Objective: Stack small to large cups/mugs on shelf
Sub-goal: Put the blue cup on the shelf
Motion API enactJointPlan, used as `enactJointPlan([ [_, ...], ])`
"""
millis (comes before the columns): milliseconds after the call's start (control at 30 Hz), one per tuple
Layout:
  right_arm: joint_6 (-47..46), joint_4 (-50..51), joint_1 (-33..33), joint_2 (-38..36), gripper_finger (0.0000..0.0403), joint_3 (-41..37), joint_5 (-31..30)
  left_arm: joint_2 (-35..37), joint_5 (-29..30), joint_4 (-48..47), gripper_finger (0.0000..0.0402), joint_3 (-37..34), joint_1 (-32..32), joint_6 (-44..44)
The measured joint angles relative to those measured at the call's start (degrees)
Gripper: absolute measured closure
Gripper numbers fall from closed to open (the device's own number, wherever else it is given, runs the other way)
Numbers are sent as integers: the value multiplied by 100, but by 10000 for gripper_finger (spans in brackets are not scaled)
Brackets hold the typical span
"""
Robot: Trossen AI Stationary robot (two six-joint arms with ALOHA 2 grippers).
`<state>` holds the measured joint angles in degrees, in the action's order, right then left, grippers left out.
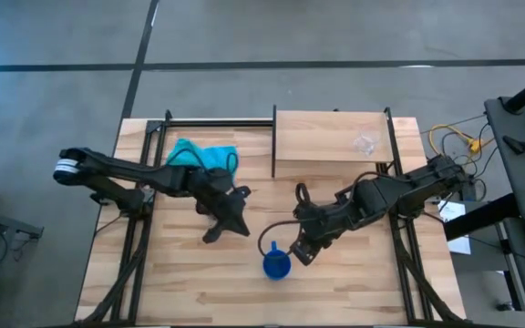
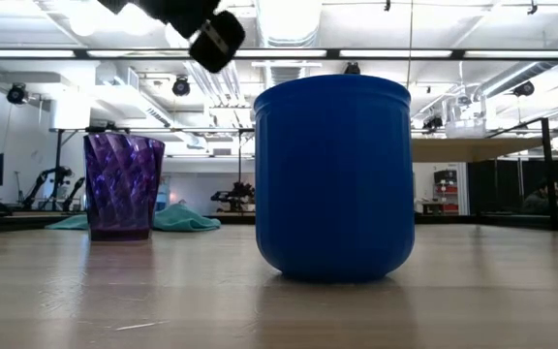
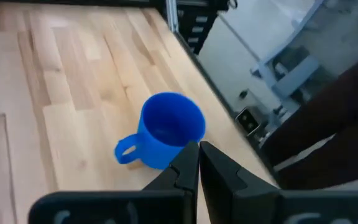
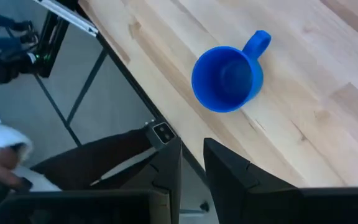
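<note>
The bright blue handled mug [image 1: 276, 265] stands upright on its base near the table's near edge, also in the low view [image 2: 334, 179] and both wrist views [image 3: 168, 129] [image 4: 227, 78]. My right gripper [image 1: 303, 252] hovers just right of it, open [image 4: 192, 163], touching nothing. My left gripper [image 1: 219, 228] hangs over the table's middle, left of the mug, shut [image 3: 198, 160]. The purple ribbed tumbler [image 2: 123, 186] stands upright on the table; my left arm hides it in the high view. The small clear cup [image 1: 365, 144] stands on the light-wood shelf [image 1: 326, 137].
A teal cloth [image 1: 204, 155] lies crumpled at the far left of the table, left of the shelf. Black frame rails [image 1: 139, 237] run along both table sides. The near table edge [image 4: 135, 74] is close to the mug. Yellow cables [image 1: 458, 141] lie off the table's right.
</note>
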<state>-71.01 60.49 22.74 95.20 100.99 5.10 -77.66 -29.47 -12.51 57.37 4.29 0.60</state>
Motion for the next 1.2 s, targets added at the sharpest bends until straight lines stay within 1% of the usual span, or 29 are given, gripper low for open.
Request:
enactJointPlan([
  [167,-327,0,2,-7,339,0,-76,-229,0,27,402,88,-4,-1264],
  [333,-508,-1,0,-7,339,0,-226,-459,-17,-18,402,108,-8,-1746],
  [567,-701,-152,0,-7,339,0,-273,-945,-24,6,402,267,20,-1742],
  [700,-704,-193,0,-7,339,0,-271,-1041,-67,8,402,312,76,-1597],
  [900,-689,-249,0,-7,339,0,-271,-950,-395,28,402,312,229,-1631],
  [1033,-538,-251,0,-7,339,0,-342,-829,-404,21,402,312,329,-1600],
  [1200,-388,-182,0,78,339,1,-382,-463,-353,44,402,314,333,-1590],
])
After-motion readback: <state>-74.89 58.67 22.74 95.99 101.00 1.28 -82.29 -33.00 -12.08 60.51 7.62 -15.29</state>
